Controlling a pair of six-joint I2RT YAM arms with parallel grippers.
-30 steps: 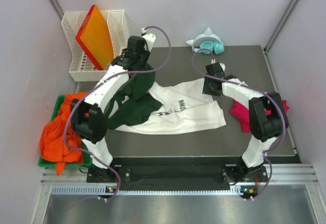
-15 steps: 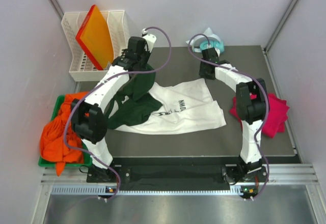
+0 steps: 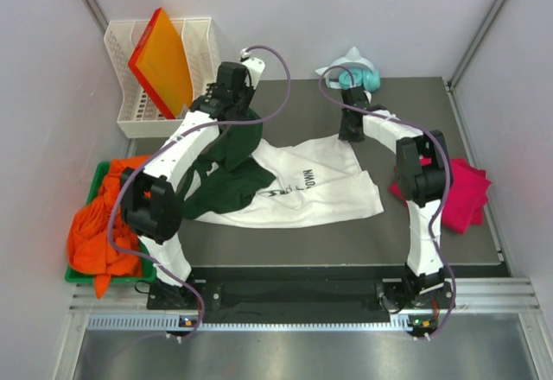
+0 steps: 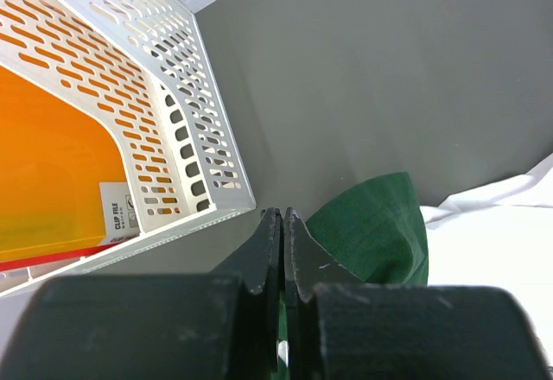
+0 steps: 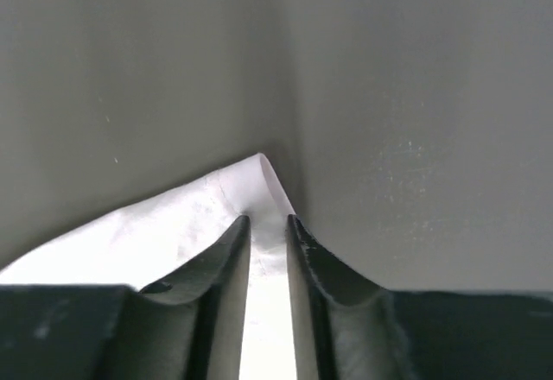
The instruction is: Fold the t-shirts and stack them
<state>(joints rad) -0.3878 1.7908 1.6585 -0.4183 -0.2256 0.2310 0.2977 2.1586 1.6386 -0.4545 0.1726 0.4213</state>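
Note:
A white t-shirt [image 3: 302, 186] with dark lettering lies spread in the middle of the grey table [image 3: 294, 108]. A dark green t-shirt [image 3: 226, 181] is bunched over its left side. My left gripper [image 3: 227, 123] is shut, and green fabric [image 4: 380, 233] shows beside and between its fingers [image 4: 270, 242]. My right gripper [image 3: 350, 129] is at the white shirt's far right corner. In the right wrist view its fingertips [image 5: 235, 229] are closing around that white corner [image 5: 259, 181] just above the table.
A white rack [image 3: 138, 114] holding an orange file [image 3: 162, 60] stands at the back left. A green bin [image 3: 95, 181] of orange shirts [image 3: 99, 224] sits at the left edge. A pink shirt [image 3: 462, 192] lies at the right. A teal and white object [image 3: 356, 73] rests at the back.
My right arm has stretched toward the back of the table, reaching the white shirt's far right corner. The left arm has stayed still.

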